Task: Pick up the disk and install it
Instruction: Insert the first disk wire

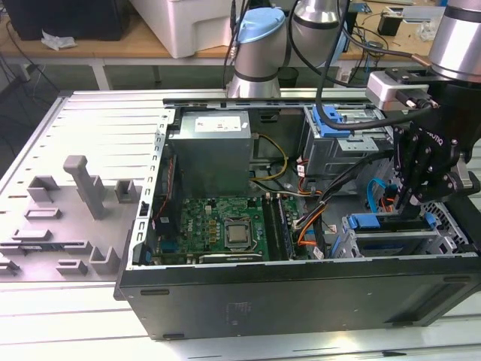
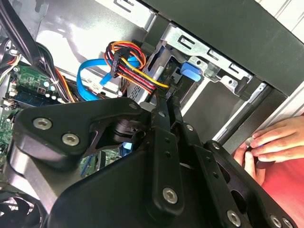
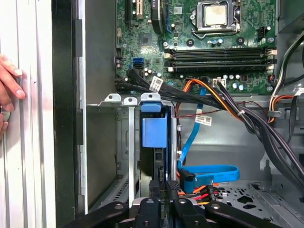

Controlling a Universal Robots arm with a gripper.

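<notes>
The disk stands edge-on in a slot of the metal drive cage, its blue carrier rail and tab facing out. In the exterior view the blue rail shows on top of the cage, at the front of the open computer case on that view's right. My gripper hangs just above that cage. In both wrist views its thin fingers lie pressed together: my gripper is shut right at the disk's near end. My gripper points at the cage by the blue tab.
Blue data cables and orange-red power leads run beside the cage. The motherboard and grey power supply fill the case's middle. A second cage stands behind. A person's hands are beyond the case's outer wall.
</notes>
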